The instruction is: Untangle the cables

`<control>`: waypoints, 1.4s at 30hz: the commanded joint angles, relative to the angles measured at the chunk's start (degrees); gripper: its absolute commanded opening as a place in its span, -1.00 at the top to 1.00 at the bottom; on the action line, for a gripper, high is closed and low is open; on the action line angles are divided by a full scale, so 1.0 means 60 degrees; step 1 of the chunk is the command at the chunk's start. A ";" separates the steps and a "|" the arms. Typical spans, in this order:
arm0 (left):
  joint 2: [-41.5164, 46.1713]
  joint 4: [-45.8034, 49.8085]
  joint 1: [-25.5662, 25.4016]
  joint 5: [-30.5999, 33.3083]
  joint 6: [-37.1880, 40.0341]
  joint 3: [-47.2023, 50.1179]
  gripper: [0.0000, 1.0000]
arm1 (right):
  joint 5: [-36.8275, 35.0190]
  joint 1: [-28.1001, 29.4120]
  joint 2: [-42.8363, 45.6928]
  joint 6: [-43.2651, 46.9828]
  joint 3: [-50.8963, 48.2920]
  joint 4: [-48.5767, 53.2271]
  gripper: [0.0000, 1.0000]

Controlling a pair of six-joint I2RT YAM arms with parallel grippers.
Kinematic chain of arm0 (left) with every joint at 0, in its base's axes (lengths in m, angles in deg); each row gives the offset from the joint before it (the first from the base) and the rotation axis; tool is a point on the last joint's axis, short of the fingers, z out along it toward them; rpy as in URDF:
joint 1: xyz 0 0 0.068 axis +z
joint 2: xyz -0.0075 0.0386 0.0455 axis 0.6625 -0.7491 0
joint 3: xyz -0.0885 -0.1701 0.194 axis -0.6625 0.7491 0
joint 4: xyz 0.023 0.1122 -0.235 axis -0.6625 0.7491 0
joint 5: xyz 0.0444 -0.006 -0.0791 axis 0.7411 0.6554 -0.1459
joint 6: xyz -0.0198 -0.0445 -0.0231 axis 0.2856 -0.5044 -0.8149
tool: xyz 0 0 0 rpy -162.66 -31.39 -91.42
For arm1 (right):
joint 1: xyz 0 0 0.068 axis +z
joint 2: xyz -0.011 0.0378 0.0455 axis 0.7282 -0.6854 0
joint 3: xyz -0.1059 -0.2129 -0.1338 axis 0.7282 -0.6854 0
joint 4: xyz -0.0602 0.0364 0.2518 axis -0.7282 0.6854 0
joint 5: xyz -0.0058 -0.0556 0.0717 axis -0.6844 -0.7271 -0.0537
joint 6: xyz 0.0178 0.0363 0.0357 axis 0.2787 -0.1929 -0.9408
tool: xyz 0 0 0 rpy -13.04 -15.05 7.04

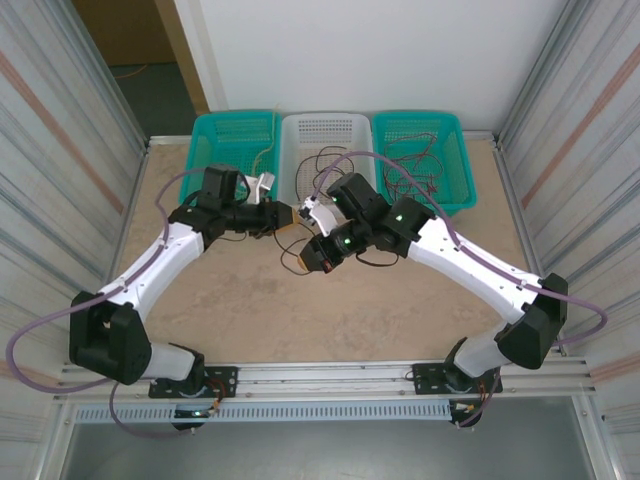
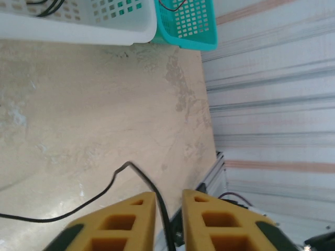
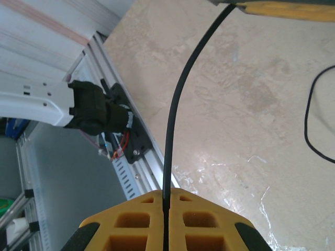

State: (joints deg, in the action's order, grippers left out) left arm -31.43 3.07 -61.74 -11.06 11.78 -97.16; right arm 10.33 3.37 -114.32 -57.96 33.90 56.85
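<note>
- Black cable (image 3: 175,104) runs in a taut, slightly bowed line straight out from the fingertips of the right gripper (image 3: 167,196), whose yellow jaws are pressed together with the cable caught in the seam between them.
- Its far end reaches the left gripper (image 2: 169,196), seen at the top edge of the right wrist view, directly ahead of the right fingertips.
- In the left wrist view the same kind of black cable passes between the left gripper's jaws, which stand narrowly parted with a sliver of space on each side of it, so nothing is pinched there; beyond the tips it kinks and trails away to the left across the table (image 1: 300,310).
- A second black loop lies on the table to the right of the right gripper; whether it belongs to the same cable cannot be told.
- From above, the two grippers sit close together, tips almost meeting, just in front of the white basket (image 1: 330,122).
- More cables (image 1: 415,150), thin and reddish or dark, lie tangled in the right teal basket (image 1: 455,140) beyond the right gripper; others lie in the white basket, and a pale one in the left teal basket (image 1: 215,135) beyond the left gripper.
</note>
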 commanded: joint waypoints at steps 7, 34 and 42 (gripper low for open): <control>0.0833 -0.1517 0.0255 0.0595 -0.0831 0.0744 1.00 | 0.0196 0.0031 0.0025 0.0337 0.0240 0.0316 1.00; 0.4256 -0.6916 -0.1733 0.8508 -0.3730 0.3932 1.00 | -0.1570 0.1793 -0.1077 -0.2156 -0.0334 -0.4111 1.00; 0.4052 -0.5125 -0.1508 0.8140 -0.2547 0.2854 1.00 | -0.2643 0.1360 -0.0503 -0.2396 -0.0786 -0.3752 0.46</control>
State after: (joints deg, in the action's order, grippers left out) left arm -7.34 -32.87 -71.38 38.55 -8.46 -75.15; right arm -0.82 13.49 -120.61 -70.70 30.38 34.59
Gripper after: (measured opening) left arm 0.080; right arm 0.188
